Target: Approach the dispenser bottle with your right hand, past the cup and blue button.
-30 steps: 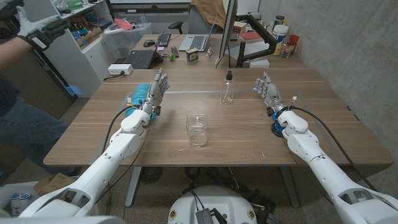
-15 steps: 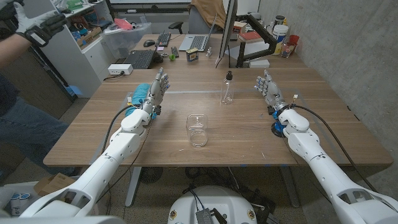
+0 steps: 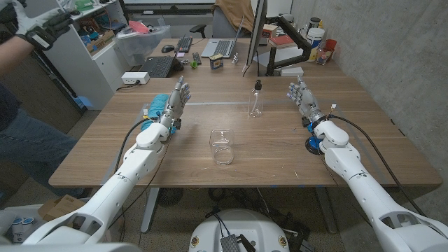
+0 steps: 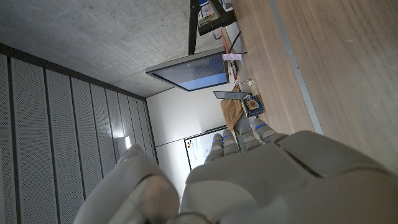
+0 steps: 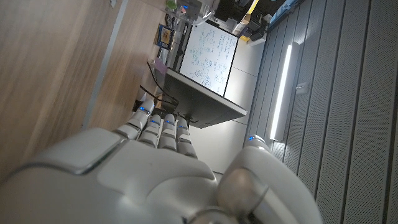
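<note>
The clear dispenser bottle (image 3: 256,100) with a black pump top stands upright at the table's middle, toward the far side. A clear glass cup (image 3: 222,146) stands nearer me, left of the bottle. The blue button (image 3: 311,145) lies under my right wrist. My right hand (image 3: 302,100) stands upright to the right of the bottle, fingers apart, holding nothing, a clear gap away from it. Its back also fills the right wrist view as my right hand (image 5: 155,174). My left hand (image 3: 177,102) stands upright at the left, fingers apart and empty; the same left hand (image 4: 261,180) appears in the left wrist view.
A teal cloth (image 3: 157,105) lies beside my left hand. At the far edge are a monitor (image 3: 256,31), a laptop (image 3: 160,66), a keyboard (image 3: 184,44) and a white box (image 3: 134,78). A person (image 3: 21,105) stands at the left with a gloved hand raised.
My right hand and wrist have edged slightly upward. The person's gloved hand at the upper left has shifted. Bottle, cup and left hand are unmoved.
</note>
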You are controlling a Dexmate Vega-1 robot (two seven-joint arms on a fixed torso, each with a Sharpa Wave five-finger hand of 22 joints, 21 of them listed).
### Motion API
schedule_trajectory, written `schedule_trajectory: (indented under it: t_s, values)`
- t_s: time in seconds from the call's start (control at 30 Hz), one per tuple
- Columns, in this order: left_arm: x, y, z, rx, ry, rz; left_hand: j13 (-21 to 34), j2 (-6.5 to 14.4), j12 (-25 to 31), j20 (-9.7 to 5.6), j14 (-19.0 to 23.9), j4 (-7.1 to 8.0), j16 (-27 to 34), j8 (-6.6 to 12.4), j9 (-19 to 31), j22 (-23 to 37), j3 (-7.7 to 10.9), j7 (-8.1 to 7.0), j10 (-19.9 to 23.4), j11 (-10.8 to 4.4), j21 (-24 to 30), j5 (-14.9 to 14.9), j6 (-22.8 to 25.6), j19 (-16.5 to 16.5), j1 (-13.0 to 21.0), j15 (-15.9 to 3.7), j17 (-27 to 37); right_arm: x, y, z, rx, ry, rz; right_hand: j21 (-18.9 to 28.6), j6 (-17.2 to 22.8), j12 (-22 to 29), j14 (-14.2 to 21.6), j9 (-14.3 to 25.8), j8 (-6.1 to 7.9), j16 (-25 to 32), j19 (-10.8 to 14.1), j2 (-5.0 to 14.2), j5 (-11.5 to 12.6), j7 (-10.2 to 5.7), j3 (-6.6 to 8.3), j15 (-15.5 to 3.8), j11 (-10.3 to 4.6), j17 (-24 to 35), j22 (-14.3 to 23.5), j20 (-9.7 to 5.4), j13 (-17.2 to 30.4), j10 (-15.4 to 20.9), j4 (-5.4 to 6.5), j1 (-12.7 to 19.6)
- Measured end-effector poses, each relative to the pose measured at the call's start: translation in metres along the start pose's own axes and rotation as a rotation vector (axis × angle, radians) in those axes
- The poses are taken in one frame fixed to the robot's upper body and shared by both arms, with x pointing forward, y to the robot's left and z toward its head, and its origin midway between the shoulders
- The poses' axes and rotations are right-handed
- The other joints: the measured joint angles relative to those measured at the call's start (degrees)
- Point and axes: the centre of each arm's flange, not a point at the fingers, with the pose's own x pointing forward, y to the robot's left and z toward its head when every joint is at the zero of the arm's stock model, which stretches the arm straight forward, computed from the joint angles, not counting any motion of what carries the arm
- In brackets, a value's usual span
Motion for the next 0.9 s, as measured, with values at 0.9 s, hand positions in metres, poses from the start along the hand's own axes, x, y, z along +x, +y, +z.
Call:
schedule_trajectory:
  t_s: [0.9]
  values:
    - [-0.004,-0.002,0.001,0.005,0.001,0.005,0.0,0.2,0.2,0.00,0.0,-0.23,0.0,0.00,0.0,0.0,-0.23,0.00,0.0,0.00,-0.8,0.0,0.0,0.0,0.7,0.00,-0.1,0.002,0.003,0.012,-0.051,-0.040,0.019,-1.1,-0.2,0.0,0.3,0.0,0.00,0.0,0.1,0.06,0.0,-0.21,0.02,0.30,0.00,0.0,0.0,0.09,0.0,0.0,-0.34,0.5]
